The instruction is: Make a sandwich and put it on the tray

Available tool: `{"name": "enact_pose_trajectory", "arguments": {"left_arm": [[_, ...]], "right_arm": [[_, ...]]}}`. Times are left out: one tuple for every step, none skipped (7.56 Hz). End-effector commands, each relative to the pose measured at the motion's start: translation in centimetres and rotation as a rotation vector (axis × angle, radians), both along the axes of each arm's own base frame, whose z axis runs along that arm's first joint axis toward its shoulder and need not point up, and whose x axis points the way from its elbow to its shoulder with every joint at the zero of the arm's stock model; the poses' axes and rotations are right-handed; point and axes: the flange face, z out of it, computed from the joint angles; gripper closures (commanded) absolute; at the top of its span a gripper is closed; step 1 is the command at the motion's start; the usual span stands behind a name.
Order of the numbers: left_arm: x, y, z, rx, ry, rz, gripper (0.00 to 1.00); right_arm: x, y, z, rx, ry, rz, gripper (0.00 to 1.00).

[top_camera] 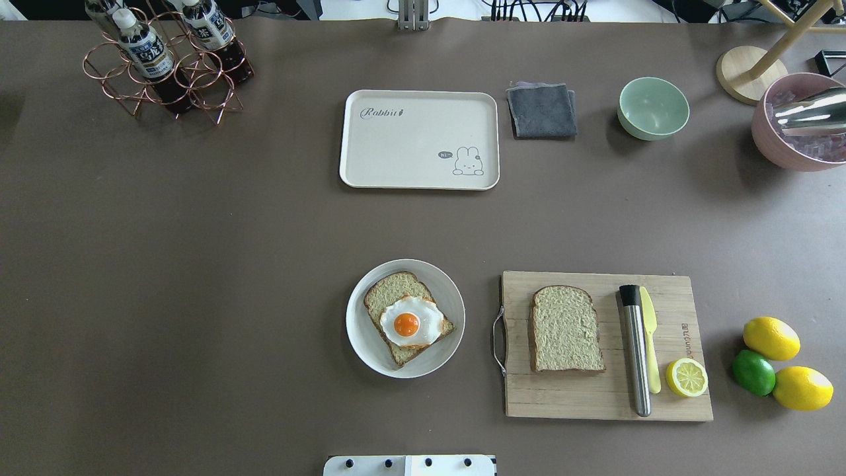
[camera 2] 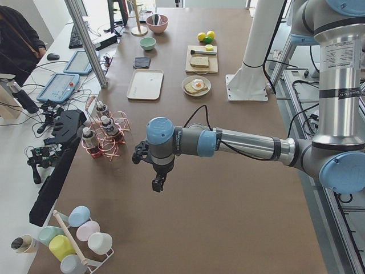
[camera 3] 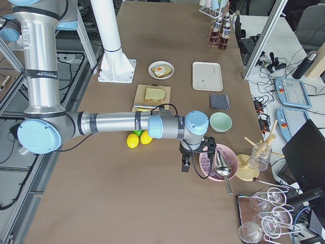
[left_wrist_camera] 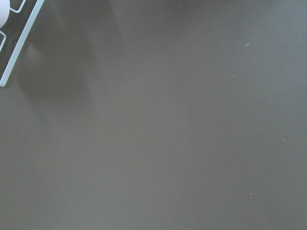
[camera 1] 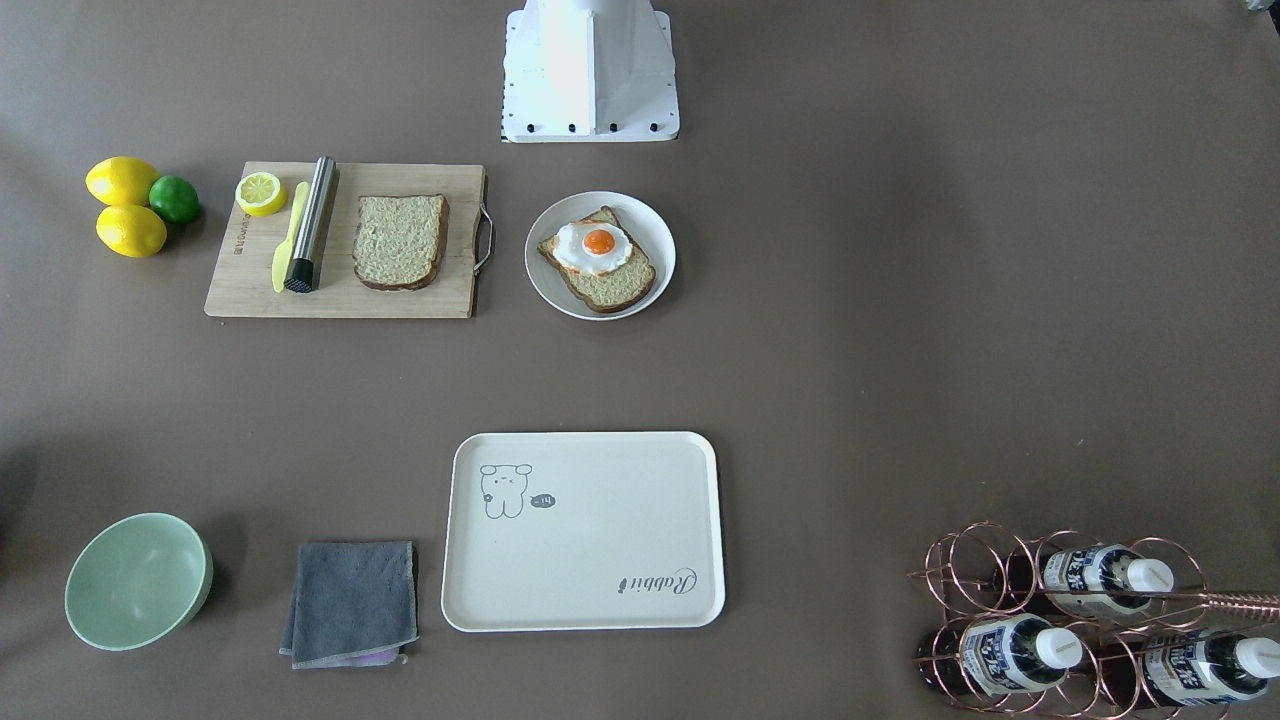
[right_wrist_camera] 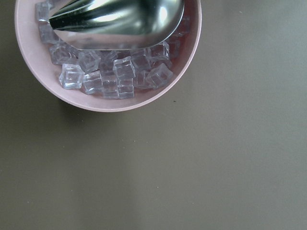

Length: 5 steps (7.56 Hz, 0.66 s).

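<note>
Front-facing view: two greenish-tan, brown-crusted slices lie apart in the upper half. The egg-topped bread slice carries one white, orange-yolked fried egg on one round plate, and the bare bread slice lies on one wooden board. One cream tray sits lower centre, well apart from both. Left side view: the left pincer hangs mid-frame over the worktop; whether it is spread, I cannot tell. Right side view: the right pincer hangs beside one pink bowl; again I cannot tell.

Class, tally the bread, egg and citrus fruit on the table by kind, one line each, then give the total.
Bread slices: 2
Fried egg: 1
Whole lemons: 2
Lime: 1
Lemon half: 1
Total: 7
</note>
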Motion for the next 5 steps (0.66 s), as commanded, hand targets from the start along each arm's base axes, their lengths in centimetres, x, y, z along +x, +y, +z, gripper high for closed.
{"name": "enact_pose_trajectory", "arguments": {"left_arm": [[-0.07, -0.16, -0.29, 0.005, 0.000, 0.000, 0.02], [-0.07, -0.10, -0.23, 0.005, 0.000, 0.000, 0.02], [-0.07, -0.10, -0.08, 0.002, -0.001, 0.000, 0.02], [0.01, -0.11, 0.19, -0.002, 0.001, 0.001, 0.02], [-0.07, -0.02, 0.38, -0.010, -0.001, -0.002, 0.02]], "right_arm": [[0.03, -0.56, -0.62, 0.010, 0.009, 0.004, 0.00], [0.01, -0.57, -0.71, 0.011, 0.008, 0.005, 0.00], [0.01, -0.57, -0.71, 0.011, 0.008, 0.005, 0.00], [0.01, -0.57, -0.71, 0.011, 0.008, 0.005, 0.00], [0.01, -0.57, -0.71, 0.011, 0.008, 0.005, 0.00]]}}
